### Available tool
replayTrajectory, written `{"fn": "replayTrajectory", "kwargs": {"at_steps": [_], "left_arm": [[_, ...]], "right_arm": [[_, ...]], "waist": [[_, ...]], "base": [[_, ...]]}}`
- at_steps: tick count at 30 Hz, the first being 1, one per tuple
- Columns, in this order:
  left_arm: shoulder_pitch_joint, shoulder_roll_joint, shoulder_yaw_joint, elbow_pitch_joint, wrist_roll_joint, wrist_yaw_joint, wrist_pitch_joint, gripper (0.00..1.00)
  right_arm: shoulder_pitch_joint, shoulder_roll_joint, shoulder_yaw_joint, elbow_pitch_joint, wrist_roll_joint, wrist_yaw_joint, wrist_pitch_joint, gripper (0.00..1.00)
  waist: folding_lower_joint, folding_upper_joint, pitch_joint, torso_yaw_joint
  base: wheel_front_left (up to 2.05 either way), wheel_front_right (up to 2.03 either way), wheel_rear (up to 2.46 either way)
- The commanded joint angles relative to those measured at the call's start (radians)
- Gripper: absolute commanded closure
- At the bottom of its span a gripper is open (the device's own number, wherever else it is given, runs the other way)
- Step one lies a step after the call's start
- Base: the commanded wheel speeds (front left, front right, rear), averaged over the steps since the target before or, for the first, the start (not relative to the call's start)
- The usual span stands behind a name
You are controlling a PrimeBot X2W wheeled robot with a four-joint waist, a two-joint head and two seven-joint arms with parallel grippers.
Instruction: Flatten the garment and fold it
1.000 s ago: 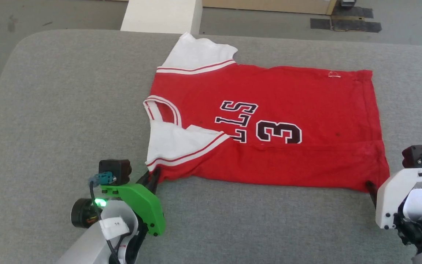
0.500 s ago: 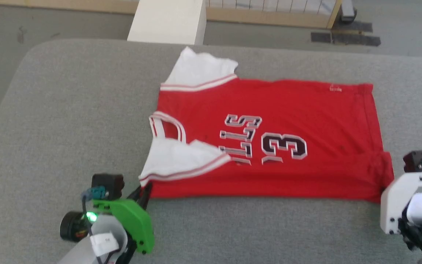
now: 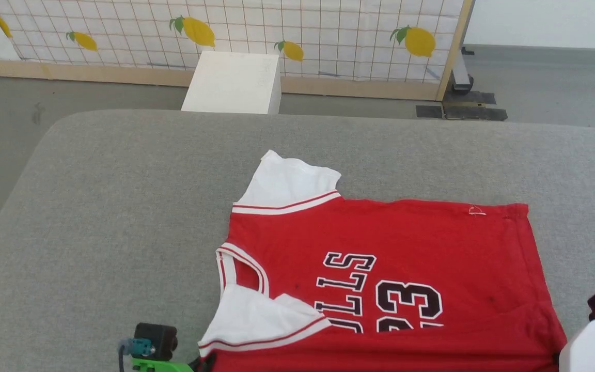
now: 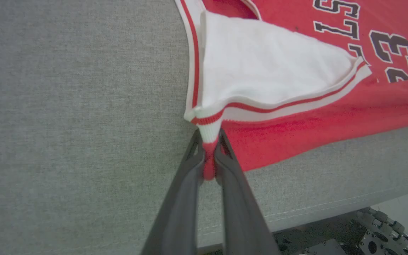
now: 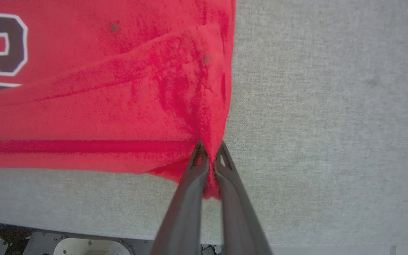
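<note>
Logging what I have under control from the remote desk.

Shirt [image 3: 380, 258]: red with white sleeves, lying front-up on the grey bench [image 3: 122, 206]. The collar is toward my left and the hem toward my right, and the near edge is close to the bench's front edge. The far sleeve [image 3: 287, 183] is spread flat. The near sleeve [image 4: 260, 63] is folded up over the chest and covers part of the lettering. The right wrist view shows a diagonal crease through the red cloth by the hem.

Left hand [image 4: 209, 141]: closed tight on the near shoulder corner, at the striped armhole trim, with a small tab of cloth between the fingers.

Right hand [image 5: 209, 148]: closed tight on the near hem corner, with cloth bunched into the pinch.

Risks, as I judge them:
- Both grips are narrow pinches on corners, so a sharp pull could strip the cloth out. The left would likely go first, being mostly on ribbed trim.
- Pulling toward me could drag the near edge over the bench's front edge.
- Uneven tension between the hands would skew the body and deepen the hem crease.
- Folding with the near sleeve doubled over would trap it inside.
</note>
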State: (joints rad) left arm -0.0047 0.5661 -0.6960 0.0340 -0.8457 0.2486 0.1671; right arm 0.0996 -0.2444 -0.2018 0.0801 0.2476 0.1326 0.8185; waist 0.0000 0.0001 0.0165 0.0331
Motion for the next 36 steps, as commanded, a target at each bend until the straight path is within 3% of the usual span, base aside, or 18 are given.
{"fn": "replayTrajectory", "kwargs": {"at_steps": [1,2,3,4,5,11,15,18,22,26,31,36], "left_arm": [[0.005,-0.003,-0.005,0.014,0.001,-0.001,-0.002,1.0],[0.003,-0.012,-0.007,0.023,0.0,-0.006,-0.008,1.0],[-0.002,-0.024,-0.01,0.039,0.002,-0.012,-0.019,0.59],[-0.008,-0.031,-0.017,0.053,0.008,-0.021,-0.025,0.0],[-0.016,-0.04,-0.024,0.069,0.013,-0.034,-0.035,0.0],[-0.063,-0.073,0.003,0.124,0.049,-0.072,-0.18,0.0],[-0.09,-0.081,0.044,0.109,0.08,-0.114,-0.344,0.0],[-0.103,-0.092,0.107,0.074,0.116,-0.112,-0.416,0.0],[-0.104,-0.129,0.203,-0.022,0.203,-0.107,-0.428,0.0],[-0.1,-0.151,0.254,-0.075,0.293,-0.117,-0.428,0.0],[-0.174,-0.131,0.263,-0.071,0.334,-0.138,-0.417,0.0],[-0.364,-0.068,0.239,-0.033,0.349,-0.205,-0.248,0.0]], "right_arm": [[0.011,0.015,-0.008,-0.003,0.002,-0.002,-0.001,1.0],[0.014,0.023,-0.011,0.0,0.001,-0.002,-0.005,1.0],[0.015,0.032,-0.015,0.006,-0.002,-0.002,-0.014,1.0],[0.013,0.036,-0.016,0.011,-0.007,-0.002,-0.025,0.56],[0.007,0.041,-0.02,0.016,-0.013,-0.002,-0.046,0.0],[-0.048,0.053,-0.026,0.003,-0.038,-0.002,-0.209,0.0],[-0.076,0.057,-0.02,-0.049,-0.032,-0.002,-0.372,0.0],[-0.079,0.047,0.013,-0.106,-0.043,-0.002,-0.521,0.0],[-0.069,0.056,0.035,-0.166,-0.063,-0.002,-0.716,0.0],[-0.066,0.093,0.045,-0.196,-0.1,-0.002,-0.826,0.0],[-0.082,0.125,0.062,-0.213,-0.126,-0.002,-0.863,0.0],[-0.111,0.151,0.073,-0.222,-0.126,-0.002,-0.872,0.0]], "waist": [[0.0,-0.0001,0.013,0.003],[0.0,-0.0001,0.017,0.003],[0.0,-0.0001,0.022,0.004],[0.0,-0.0001,0.025,0.004],[0.0,-0.0001,0.027,0.005],[0.0,-0.0001,0.016,0.003],[0.0,-0.0001,-0.001,-0.004],[0.0,-0.0001,-0.007,-0.013],[0.0,-0.0001,0.002,-0.028],[0.0,-0.0001,0.033,-0.057],[0.0,-0.0001,0.093,-0.109],[0.0,-0.0001,0.193,-0.178]], "base": [[0.0,0.0,0.0],[0.0,0.0,0.0],[0.0,0.0,0.0],[0.0,0.0,0.0],[0.0,0.0,0.0],[0.0,0.0,0.0],[0.0,0.0,0.0],[0.0,0.0,0.0],[0.0,0.0,0.0],[0.0,0.0,0.0],[0.0,0.0,0.0],[0.0,0.0,0.0]]}}
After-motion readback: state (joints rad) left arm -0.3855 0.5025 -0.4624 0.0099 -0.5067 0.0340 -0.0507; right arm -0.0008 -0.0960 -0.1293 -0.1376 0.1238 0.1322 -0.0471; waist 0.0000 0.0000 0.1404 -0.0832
